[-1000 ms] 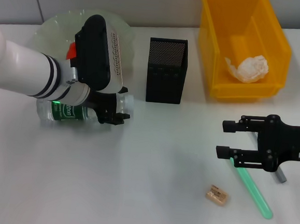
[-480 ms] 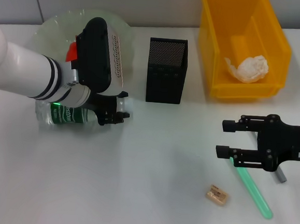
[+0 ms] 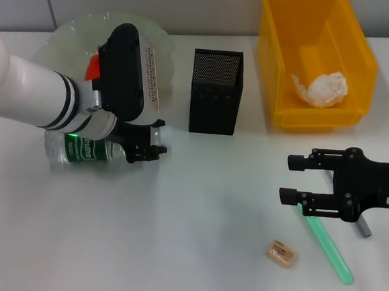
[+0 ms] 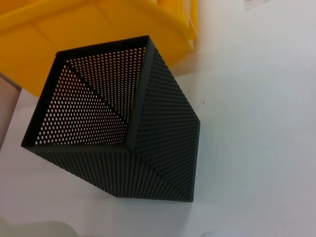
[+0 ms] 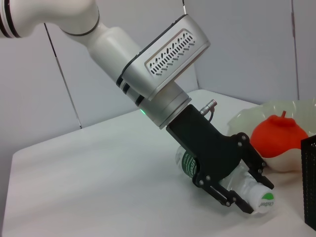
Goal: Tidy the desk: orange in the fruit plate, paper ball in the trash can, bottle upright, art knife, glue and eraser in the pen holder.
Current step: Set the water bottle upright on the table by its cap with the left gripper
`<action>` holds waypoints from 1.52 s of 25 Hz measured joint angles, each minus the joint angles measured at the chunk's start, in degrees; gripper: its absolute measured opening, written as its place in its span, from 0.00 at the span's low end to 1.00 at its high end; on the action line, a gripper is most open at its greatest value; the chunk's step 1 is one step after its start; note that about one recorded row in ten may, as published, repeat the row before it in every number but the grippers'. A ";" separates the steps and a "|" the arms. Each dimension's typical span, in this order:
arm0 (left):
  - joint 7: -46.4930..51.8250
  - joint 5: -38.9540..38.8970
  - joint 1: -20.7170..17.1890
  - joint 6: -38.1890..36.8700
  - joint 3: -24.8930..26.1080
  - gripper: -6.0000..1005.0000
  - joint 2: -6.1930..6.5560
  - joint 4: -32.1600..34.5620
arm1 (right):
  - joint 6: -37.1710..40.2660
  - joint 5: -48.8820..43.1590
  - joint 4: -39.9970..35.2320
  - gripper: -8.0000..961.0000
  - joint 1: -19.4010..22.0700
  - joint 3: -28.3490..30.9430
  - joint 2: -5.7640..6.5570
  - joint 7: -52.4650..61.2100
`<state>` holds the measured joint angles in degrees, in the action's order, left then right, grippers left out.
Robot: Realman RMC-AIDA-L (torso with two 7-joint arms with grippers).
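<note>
One clear plastic bottle (image 3: 83, 149), light, slick and likely crushable, is lying gripped near its neck by the left gripper (image 3: 147, 150), while the right gripper (image 3: 294, 180) is hovering open far right.

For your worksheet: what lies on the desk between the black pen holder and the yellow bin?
Nothing: in the head view, only bare desk separates pen holder from bin.

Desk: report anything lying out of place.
The bottle lies on its side with the left gripper shut on its neck. The eraser and green art knife lie loose by the open right gripper.
</note>
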<state>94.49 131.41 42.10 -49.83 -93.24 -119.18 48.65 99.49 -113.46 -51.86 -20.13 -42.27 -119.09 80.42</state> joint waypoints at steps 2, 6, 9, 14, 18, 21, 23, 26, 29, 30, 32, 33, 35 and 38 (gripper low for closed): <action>0.00 0.07 -0.01 0.01 -0.16 0.45 0.00 0.00 | 0.00 0.00 0.00 0.70 0.00 0.01 0.00 0.00; 0.00 0.15 -0.18 0.01 -0.70 0.45 0.00 0.10 | 0.00 0.01 0.24 0.70 -0.04 0.18 0.01 0.01; 0.00 0.16 -0.45 -0.08 -0.79 0.45 0.00 0.21 | 0.00 0.07 0.50 0.70 -0.09 0.29 0.06 0.01; 0.00 0.17 -0.90 -0.35 -0.81 0.45 0.00 0.45 | -0.07 0.09 0.53 0.70 -0.03 0.35 0.09 0.01; 0.00 0.16 -1.51 -0.47 -0.81 0.45 0.01 1.75 | -0.10 0.09 0.53 0.70 0.03 0.35 0.10 0.01; 0.00 -0.02 -2.09 -0.72 -0.82 0.45 0.05 3.19 | -0.10 0.09 0.53 0.70 0.07 0.36 0.16 0.01; 0.21 -0.07 -2.45 -0.88 -0.82 0.45 0.08 4.10 | -0.11 0.09 0.53 0.70 0.08 0.38 0.17 0.01; 1.09 0.14 -2.87 -1.01 -0.82 0.45 0.14 5.33 | -0.22 0.09 0.53 0.70 0.13 0.44 0.18 0.01; 1.61 0.19 -3.53 -1.67 -0.82 0.45 0.19 6.97 | -0.45 0.09 0.53 0.70 0.17 0.44 0.19 0.01; 1.77 0.19 -3.73 -1.93 -0.82 0.45 0.21 7.43 | -0.49 0.09 0.53 0.70 0.18 0.45 0.18 0.01; 2.16 0.20 -4.35 -2.75 -0.81 0.45 0.25 8.89 | -0.52 0.09 0.47 0.70 0.18 0.45 0.18 0.01; 2.30 0.19 -4.79 -3.16 -0.81 0.45 0.25 9.82 | -0.53 0.09 0.44 0.70 0.18 0.45 0.19 0.01; 2.64 0.11 -5.70 -3.72 -0.81 0.45 0.26 11.52 | -0.53 0.09 0.35 0.70 0.18 0.49 0.22 0.01; 3.80 0.11 -7.08 -4.61 -0.81 0.45 0.33 14.19 | -0.59 0.09 0.24 0.70 0.19 0.89 0.31 0.01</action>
<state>98.29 131.52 35.02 -54.45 -94.04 -118.85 62.84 98.90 -113.37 -51.62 -19.94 -41.39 -118.78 80.43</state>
